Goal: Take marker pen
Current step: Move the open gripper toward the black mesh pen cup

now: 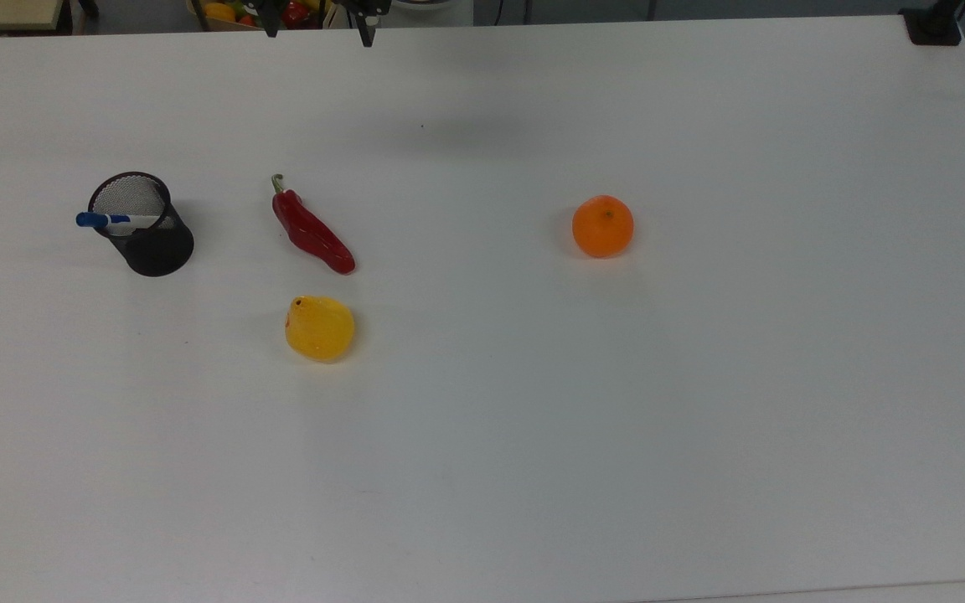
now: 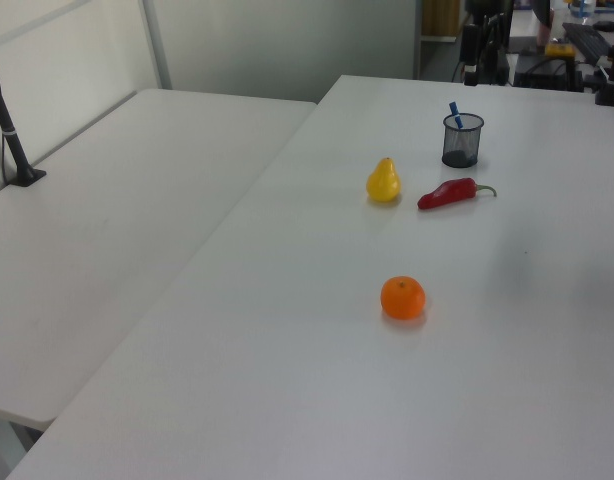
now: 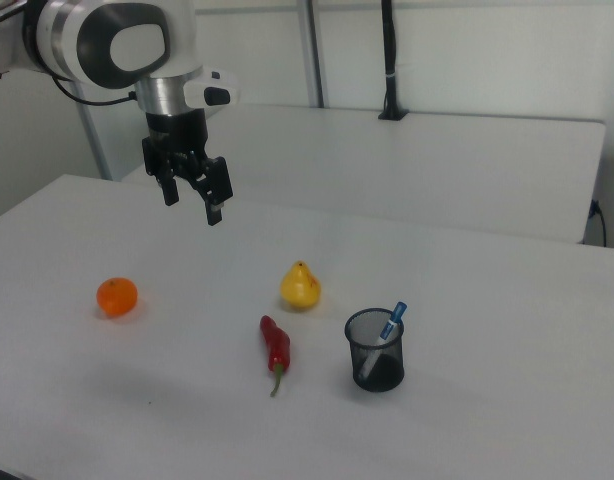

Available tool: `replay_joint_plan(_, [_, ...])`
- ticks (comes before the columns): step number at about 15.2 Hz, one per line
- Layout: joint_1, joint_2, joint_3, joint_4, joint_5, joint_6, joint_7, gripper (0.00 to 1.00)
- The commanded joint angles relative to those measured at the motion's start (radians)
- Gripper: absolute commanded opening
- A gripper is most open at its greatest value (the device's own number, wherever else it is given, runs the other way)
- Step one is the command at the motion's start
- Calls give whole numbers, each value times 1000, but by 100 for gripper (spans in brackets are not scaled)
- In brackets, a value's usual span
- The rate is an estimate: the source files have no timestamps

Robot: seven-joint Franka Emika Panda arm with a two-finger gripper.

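Inside the black mesh pen cup (image 1: 147, 230) the marker pen (image 1: 118, 220) stands tilted, its white barrel leaning on the rim and its blue cap poking out over the edge toward the top view's left. The cup sits upright on the white bench (image 1: 533, 419). Near it, to the top view's right, lies a red chili (image 1: 312, 231) with its green stem pointing away from a yellow pear (image 1: 319, 328), which rests just below the chili in the top view. An orange (image 1: 602, 226) sits well apart, farther to the top view's right. High above the bench, in the right view, the gripper (image 3: 190, 194) hangs from the arm with its jaws spread and holding nothing, well apart from the cup.
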Motion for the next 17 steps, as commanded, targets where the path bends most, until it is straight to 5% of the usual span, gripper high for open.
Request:
replay_joint_plan(1, [5, -18, -1, -14, 4, -10, -21, 100])
replay_joint_plan(8, [0, -10, -4, -10, 7, 0, -32, 100])
replay_joint_plan(17, [2, 62, -144, -11, -24, 189, -37, 100])
